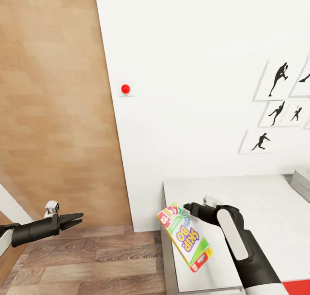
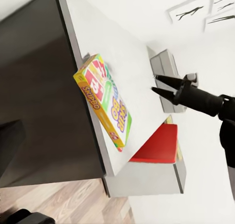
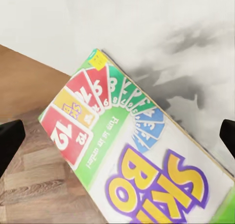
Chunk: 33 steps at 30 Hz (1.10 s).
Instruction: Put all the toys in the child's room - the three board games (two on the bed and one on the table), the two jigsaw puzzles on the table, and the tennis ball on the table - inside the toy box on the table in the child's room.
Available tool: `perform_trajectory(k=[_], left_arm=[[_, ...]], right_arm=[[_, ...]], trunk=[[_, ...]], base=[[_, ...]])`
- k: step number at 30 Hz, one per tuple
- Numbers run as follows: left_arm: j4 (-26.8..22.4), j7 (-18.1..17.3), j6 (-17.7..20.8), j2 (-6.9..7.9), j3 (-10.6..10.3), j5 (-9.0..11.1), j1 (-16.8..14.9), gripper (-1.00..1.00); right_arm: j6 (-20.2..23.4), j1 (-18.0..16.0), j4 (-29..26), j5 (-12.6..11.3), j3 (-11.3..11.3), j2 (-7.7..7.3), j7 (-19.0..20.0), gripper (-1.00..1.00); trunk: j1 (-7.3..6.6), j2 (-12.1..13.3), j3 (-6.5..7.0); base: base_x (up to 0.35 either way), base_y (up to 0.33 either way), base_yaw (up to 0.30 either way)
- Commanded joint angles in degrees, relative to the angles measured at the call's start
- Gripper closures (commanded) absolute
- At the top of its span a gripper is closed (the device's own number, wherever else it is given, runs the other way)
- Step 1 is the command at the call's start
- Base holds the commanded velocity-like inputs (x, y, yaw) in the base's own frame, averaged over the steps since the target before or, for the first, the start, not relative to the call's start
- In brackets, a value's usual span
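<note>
A board game [image 1: 185,237], a white-and-green card-game box with colourful number cards printed on it, rests tilted at the left edge of the pale grey table [image 1: 258,209] and partly overhangs it. My right gripper [image 1: 189,209] hovers just above the game's far end, open and holding nothing. In the left wrist view the right gripper [image 2: 157,84] stands apart from the game [image 2: 105,104]. In the right wrist view the fingertips [image 3: 10,141] spread wide around the game [image 3: 137,160]. The toy box [image 1: 301,183] sits at the table's far right. My left gripper [image 1: 75,220] hangs open over the floor, left of the table.
A white wall with a red button [image 1: 125,88] and framed silhouette pictures [image 1: 275,80] rises behind the table. A wood-panelled surface [image 1: 56,114] stands at left over wood-plank floor [image 1: 107,260]. A flat red object [image 2: 156,145] lies beyond the table's near edge.
</note>
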Motion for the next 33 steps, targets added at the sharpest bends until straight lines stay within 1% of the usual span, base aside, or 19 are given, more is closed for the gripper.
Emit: perform_trajectory(k=[1,5,10,12,13,14,17,20,21,26,29,30,33], left_arm=[[0.0,0.0,0.3,0.01,0.0,0.2,0.0,-1.00],[0.0,0.0,-0.4,-0.05,0.0,0.1,0.0,-1.00],[0.1,0.1,-1.8,-0.29,0.0,0.2,-0.1,-1.00],[0.1,0.1,-2.1,-0.41,0.0,0.1,0.0,-1.00],[0.1,0.1,-2.4,-0.51,0.0,0.1,-0.1,-1.00],[0.1,0.1,-2.4,-0.51,0.0,0.1,-0.1,-1.00],[0.1,0.1,-2.6,-0.60,0.0,0.1,-0.1,-1.00],[0.2,0.1,-2.7,-0.65,0.0,0.1,-0.1,-1.00],[0.2,0.2,-2.8,-0.66,0.0,0.1,-0.1,-1.00],[0.2,0.3,-2.8,-0.72,-0.1,0.0,-0.1,-1.00],[0.2,0.3,-2.9,-0.74,0.0,0.0,-0.1,-1.00],[0.2,0.3,-2.9,-0.73,-0.1,0.0,-0.1,-1.00],[0.2,0.3,-2.9,-0.70,-0.1,0.0,-0.1,-1.00]], right_arm=[[0.0,0.7,-1.1,-0.5,0.0,-0.04,0.6,-1.00],[-0.3,3.7,-4.6,-0.6,-1.2,-0.05,7.0,-1.00],[-1.6,7.9,-7.0,-0.6,-4.0,0.13,17.9,-1.00],[-3.0,9.6,-7.4,-0.6,-5.0,0.20,22.7,-1.00],[-4.8,11.2,-7.7,-0.6,-5.7,0.19,27.5,-1.00],[-4.8,11.2,-7.7,-0.6,-5.7,0.19,27.5,-1.00],[-8.0,13.9,-8.0,-0.6,-6.3,0.13,34.5,-1.00],[-10.7,16.2,-8.1,-0.5,-6.7,0.07,40.7,-1.00],[-11.9,17.4,-8.1,-0.5,-6.9,0.02,44.1,-1.00],[-13.1,19.0,-8.5,-0.4,-7.9,-0.09,50.2,-1.00],[-13.3,19.5,-8.6,-0.5,-8.9,-0.12,52.6,-1.00],[-13.3,19.9,-8.7,-0.5,-9.5,-0.13,53.9,-1.00],[-13.4,20.5,-8.7,-0.5,-10.2,-0.14,55.5,-1.00]], trunk=[[0.04,-0.1,-0.03],[0.04,-0.1,0.33],[0.04,-0.1,0.77],[0.04,-0.1,0.95],[0.04,-0.1,1.04],[0.04,-0.1,1.12],[0.04,-0.1,1.36],[0.04,-0.1,1.55],[0.04,-0.1,1.60],[0.04,-0.1,1.79],[0.04,-0.1,1.84],[0.04,-0.1,1.85],[0.04,-0.1,1.87]], base=[[0.000,0.000,-0.074],[0.000,0.000,-0.075],[0.000,0.000,-0.072],[0.000,0.000,-0.044],[0.000,0.000,-0.025],[0.000,0.000,-0.025],[0.000,0.000,-0.016],[0.000,0.000,-0.008],[0.000,0.000,-0.004],[0.000,0.000,-0.002],[0.000,0.000,0.000],[0.000,0.000,0.000],[0.000,0.000,0.000]])
